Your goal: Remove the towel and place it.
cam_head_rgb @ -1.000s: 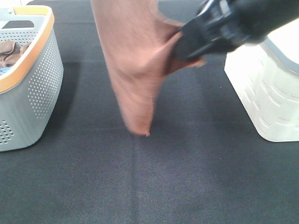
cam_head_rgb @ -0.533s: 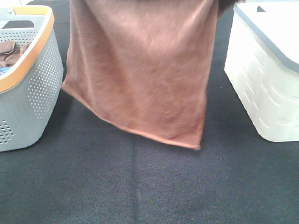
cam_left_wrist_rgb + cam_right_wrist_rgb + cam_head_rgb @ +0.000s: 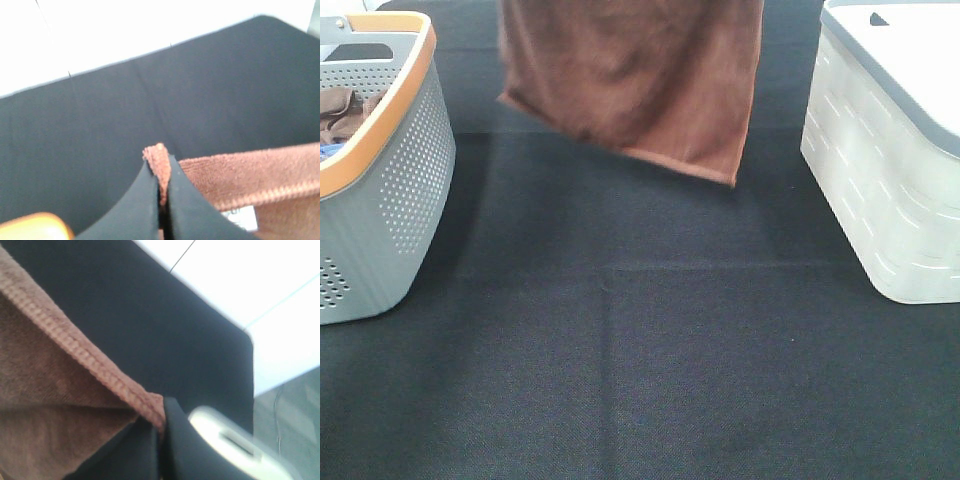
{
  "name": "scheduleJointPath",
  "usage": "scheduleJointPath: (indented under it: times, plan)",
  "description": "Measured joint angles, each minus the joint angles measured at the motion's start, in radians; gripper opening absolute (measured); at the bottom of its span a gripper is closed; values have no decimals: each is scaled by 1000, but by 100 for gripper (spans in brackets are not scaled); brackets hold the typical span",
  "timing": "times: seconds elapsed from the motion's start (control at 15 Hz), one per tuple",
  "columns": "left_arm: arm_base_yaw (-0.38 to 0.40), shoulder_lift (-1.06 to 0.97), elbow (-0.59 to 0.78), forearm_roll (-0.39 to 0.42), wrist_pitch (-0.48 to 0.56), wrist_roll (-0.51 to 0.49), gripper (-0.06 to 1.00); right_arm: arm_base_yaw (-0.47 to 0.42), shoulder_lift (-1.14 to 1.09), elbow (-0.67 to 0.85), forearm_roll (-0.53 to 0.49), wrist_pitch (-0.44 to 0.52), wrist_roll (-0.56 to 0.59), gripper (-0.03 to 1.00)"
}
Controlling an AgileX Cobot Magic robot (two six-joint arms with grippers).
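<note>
Hanging above the black surface [image 3: 640, 360], between the grey basket [image 3: 395, 190] and white bin [image 3: 890, 200], the towel [image 3: 635, 80] is held spread by two corners. Only slivers of hem are pinched by the left claw [image 3: 161, 180] and the right claw [image 3: 161, 432], so a corner could be lost if pulled taut. These pinches are shown only by the wrist views; the free lower edge, only by the exterior view.

The towel [image 3: 635, 80] is reddish-brown with a white tag [image 3: 241, 220]. The grey basket [image 3: 405, 190], dotted with holes, has an orange rim. The tablecloth [image 3: 640, 360] is black.
</note>
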Motion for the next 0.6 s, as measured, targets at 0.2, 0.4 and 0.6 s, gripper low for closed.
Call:
scheduleJointPath:
  times: [0.2, 0.4, 0.6]
  plan:
    - [5, 94, 0, 1, -176, 0, 0, -98, 75, -12, -3, -213, 26, 0]
    - [5, 140, 0, -21, -47, -1, 0, -112, 126, -12, 98, -161, 49, 0]
    - [1, 142, 0, -67, 282, -3, 0, -111, 151, -12, 390, 71, -103, 0]
